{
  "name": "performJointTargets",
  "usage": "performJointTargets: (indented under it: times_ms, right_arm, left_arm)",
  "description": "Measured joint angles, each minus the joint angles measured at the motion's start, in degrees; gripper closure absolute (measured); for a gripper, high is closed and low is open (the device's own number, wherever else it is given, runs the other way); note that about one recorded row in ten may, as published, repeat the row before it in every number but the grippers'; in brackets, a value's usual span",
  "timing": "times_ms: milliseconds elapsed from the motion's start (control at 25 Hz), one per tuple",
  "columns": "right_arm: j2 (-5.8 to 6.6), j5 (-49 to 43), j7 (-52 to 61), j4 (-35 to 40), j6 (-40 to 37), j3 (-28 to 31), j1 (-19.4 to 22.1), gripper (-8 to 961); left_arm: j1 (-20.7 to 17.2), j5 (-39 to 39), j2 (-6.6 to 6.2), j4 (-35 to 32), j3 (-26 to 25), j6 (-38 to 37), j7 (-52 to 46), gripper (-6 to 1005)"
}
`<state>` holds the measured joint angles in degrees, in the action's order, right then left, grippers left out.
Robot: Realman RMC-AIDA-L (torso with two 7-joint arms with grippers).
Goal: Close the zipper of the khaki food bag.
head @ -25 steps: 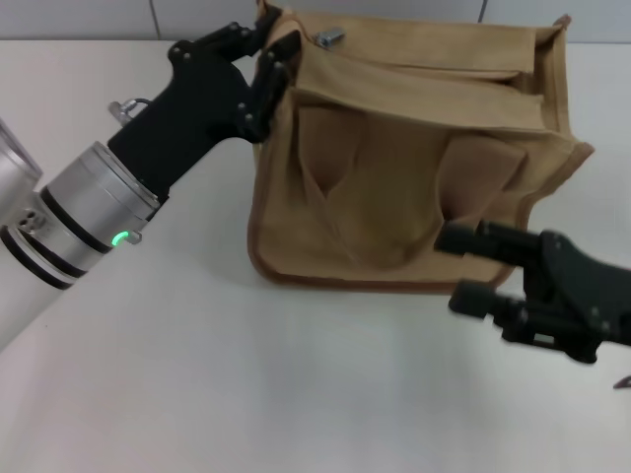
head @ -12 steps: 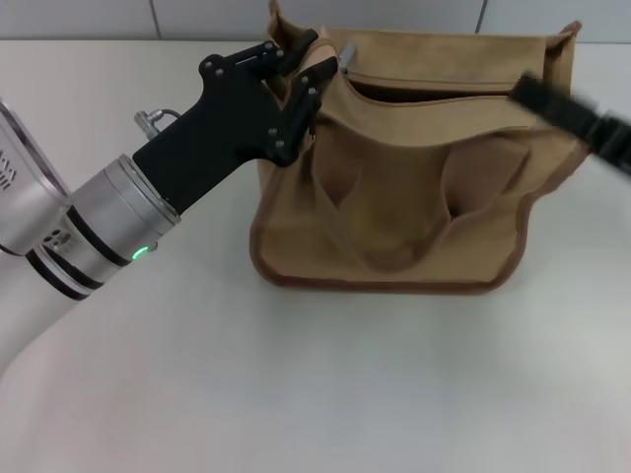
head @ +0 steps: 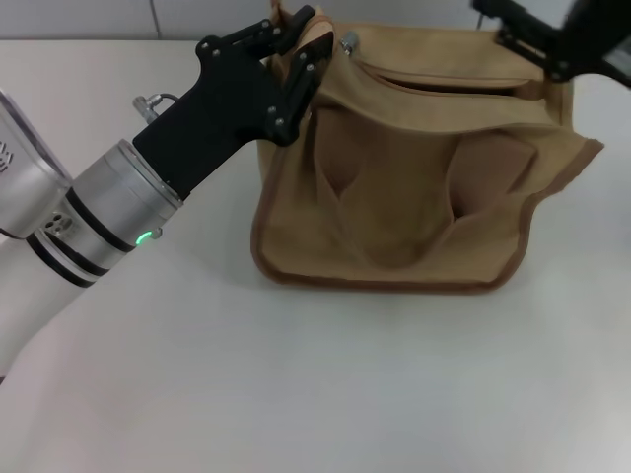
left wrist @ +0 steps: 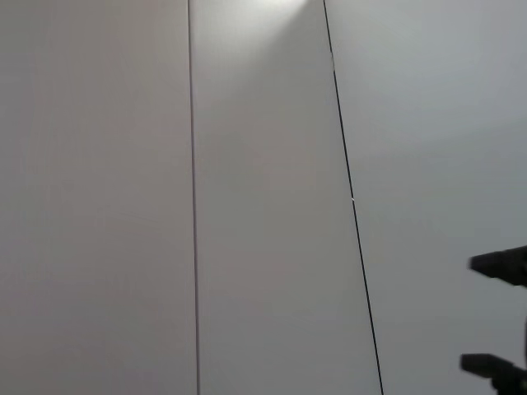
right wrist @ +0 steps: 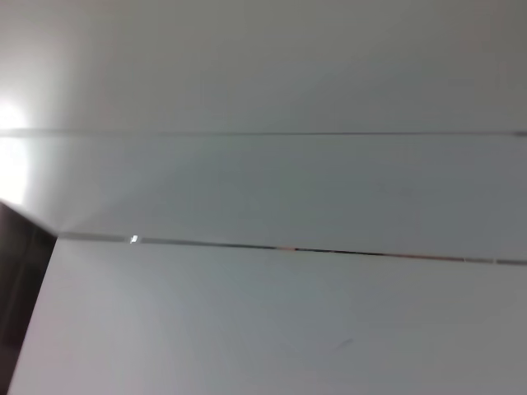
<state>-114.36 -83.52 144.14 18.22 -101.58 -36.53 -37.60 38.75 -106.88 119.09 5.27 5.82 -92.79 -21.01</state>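
White table (head: 296, 394) under tiled wall, khaki food bag (head: 414, 197) upright at the far side, mouth still gaping, left gripper (head: 296, 59) clenched on its left top corner beside the zipper (head: 434, 81) pull, right gripper (head: 537, 34) risen from the front to the right top edge, jaws unclear

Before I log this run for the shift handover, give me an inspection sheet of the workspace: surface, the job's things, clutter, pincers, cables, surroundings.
Surface: white tabletop, no marks seen.
Khaki food bag: upright at the far side of the table, front pocket facing the robot, mouth gaping.
Zipper: open along the top; silver pull tab at the bag's left end.
Clutter: nothing seen.
Left pincer: shut on the bag's top left corner, beside the pull tab.
Right pincer: above the bag's top right corner, fingers apart, holding nothing.
Cables: a short dark one at the left pincer's wrist.
Surroundings: pale tiled wall behind the table; both wrist views show mostly pale panels with seams.
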Motion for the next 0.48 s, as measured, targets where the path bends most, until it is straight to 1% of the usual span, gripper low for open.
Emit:
performJointTargets:
  times_ms: [160, 200, 240, 360, 400, 440, 480]
  right_arm:
    - [-1.34, -0.2, 3.3, -2.4, 4.8, -0.2, -2.1, 289]
    - [-1.8, -0.6, 3.5, -2.9, 7.9, -0.3, -2.5, 290]
    - [-1.8, -0.6, 3.5, -2.9, 7.9, -0.3, -2.5, 290]
    - [-2.37, -1.4, 3.6, -3.2, 11.7, -0.4, -2.9, 290]
    - [-2.83, -1.7, 3.5, -3.2, 13.3, -1.1, -3.0, 290]
    - [-2.83, -1.7, 3.5, -3.2, 13.3, -1.1, -3.0, 290]
    - [-3.08, -1.7, 3.5, -3.2, 13.8, -1.5, -3.0, 289]
  left_arm:
    - [0.4, -0.1, 0.01, 0.0, 0.0, 0.3, 0.0, 818]
    - [0.5, -0.1, 0.04, 0.0, 0.1, 0.4, 0.0, 818]
    - [0.5, -0.1, 0.04, 0.0, 0.1, 0.4, 0.0, 818]
    - [0.5, -0.1, 0.06, 0.0, 0.0, 0.1, 0.0, 817]
    - [0.4, -0.1, 0.06, 0.0, 0.0, 0.1, 0.0, 817]
    - [0.4, -0.1, 0.06, 0.0, 0.0, 0.1, 0.0, 817]
    - [0.4, -0.1, 0.07, 0.0, 0.0, 0.1, 0.0, 817]
